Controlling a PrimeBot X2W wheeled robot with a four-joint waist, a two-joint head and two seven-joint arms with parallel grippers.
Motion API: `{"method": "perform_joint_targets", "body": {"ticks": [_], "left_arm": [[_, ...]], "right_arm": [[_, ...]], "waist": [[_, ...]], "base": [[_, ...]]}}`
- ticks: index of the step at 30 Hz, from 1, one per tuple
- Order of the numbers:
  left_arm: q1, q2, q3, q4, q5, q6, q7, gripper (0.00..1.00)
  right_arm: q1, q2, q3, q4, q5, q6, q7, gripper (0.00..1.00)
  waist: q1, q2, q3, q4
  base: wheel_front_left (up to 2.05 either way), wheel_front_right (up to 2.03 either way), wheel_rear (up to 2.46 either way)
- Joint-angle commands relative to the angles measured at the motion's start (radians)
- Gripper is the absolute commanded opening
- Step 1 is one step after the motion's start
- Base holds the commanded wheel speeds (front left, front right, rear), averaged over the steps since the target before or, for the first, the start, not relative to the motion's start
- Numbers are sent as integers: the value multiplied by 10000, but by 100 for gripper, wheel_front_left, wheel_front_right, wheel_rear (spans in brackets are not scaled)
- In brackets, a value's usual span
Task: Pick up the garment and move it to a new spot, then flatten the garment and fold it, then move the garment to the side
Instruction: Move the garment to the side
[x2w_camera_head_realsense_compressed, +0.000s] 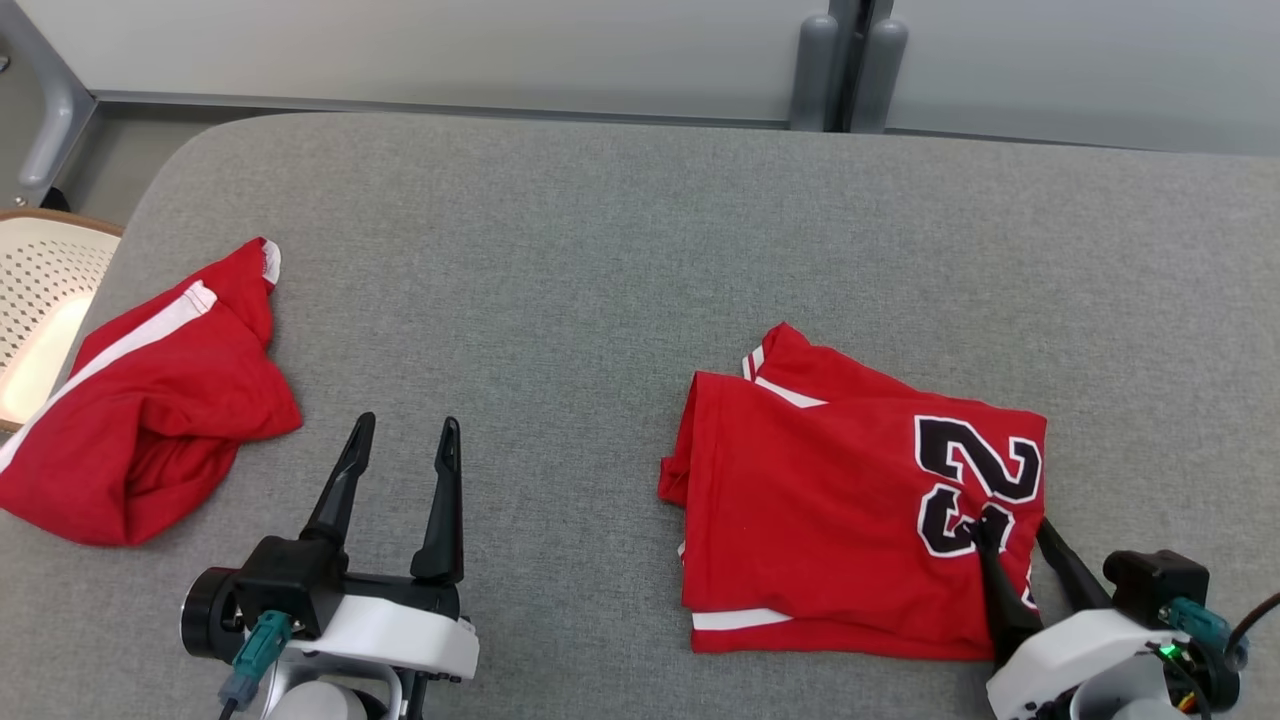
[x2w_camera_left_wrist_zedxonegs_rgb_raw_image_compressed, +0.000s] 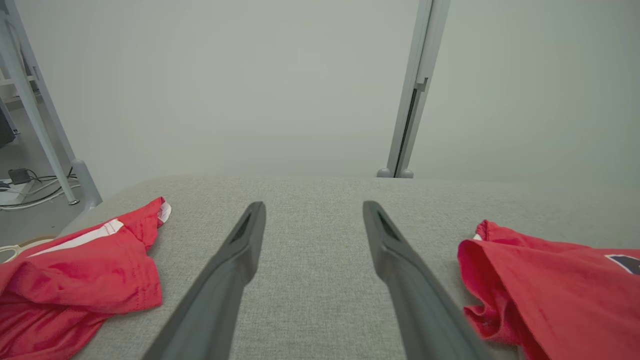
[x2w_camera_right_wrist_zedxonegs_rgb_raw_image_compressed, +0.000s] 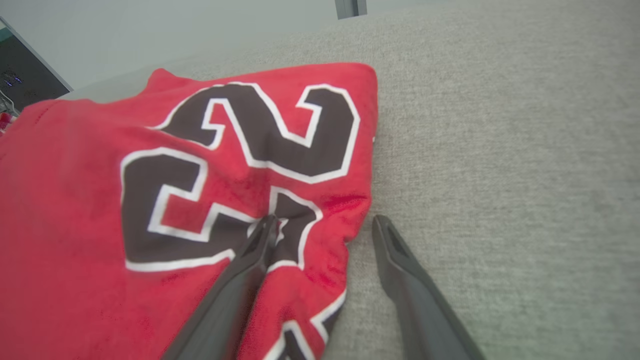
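The garment (x2w_camera_head_realsense_compressed: 830, 500), a red jersey with a black "23", lies folded on the right side of the grey table (x2w_camera_head_realsense_compressed: 600, 250); it also appears in the left wrist view (x2w_camera_left_wrist_zedxonegs_rgb_raw_image_compressed: 550, 290) and the right wrist view (x2w_camera_right_wrist_zedxonegs_rgb_raw_image_compressed: 100, 225). My right gripper (x2w_camera_head_realsense_compressed: 1015, 525) (x2w_camera_right_wrist_zedxonegs_rgb_raw_image_compressed: 326, 222) is open and straddles the jersey's right edge. One finger (x2w_camera_right_wrist_zedxonegs_rgb_raw_image_compressed: 240, 285) rests on the number and the other on bare cloth-covered table beside it. My left gripper (x2w_camera_head_realsense_compressed: 408, 425) (x2w_camera_left_wrist_zedxonegs_rgb_raw_image_compressed: 314, 206) is open over bare table, between the two red pieces, holding nothing.
A second red piece with a white stripe (x2w_camera_head_realsense_compressed: 150, 400) (x2w_camera_left_wrist_zedxonegs_rgb_raw_image_compressed: 75, 280) lies crumpled at the table's left edge. A beige perforated basket (x2w_camera_head_realsense_compressed: 40, 270) stands just past that edge. Grey partition posts (x2w_camera_head_realsense_compressed: 850, 60) rise behind the table's far edge.
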Motion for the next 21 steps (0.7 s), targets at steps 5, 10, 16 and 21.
{"method": "perform_joint_targets", "body": {"ticks": [5, 10, 16, 21], "left_arm": [[-217, -7, 143, -37, 30, 46, -49, 100], [-82, 9, 416, -329, 120, 99, -54, 100], [-148, 68, 612, -611, 185, 7, -43, 100], [-323, 266, 663, -813, 412, -15, -44, 100]], "right_arm": [[-215, -155, 707, 629, 367, 20, 32, 0], [-811, -553, 1578, 426, 257, 8, -251, 0], [-1560, -1004, 2637, 37, 306, 8, -349, 0], [-2367, -1511, 3149, 204, 552, 8, -481, 0]], "waist": [[0, 0, 227, -220], [0, 0, 361, -1132], [0, 0, 574, -2640], [0, 0, 822, -3961]], "base": [[0, 0, 0], [0, 0, 0], [0, 0, 0], [0, 0, 0]]}}
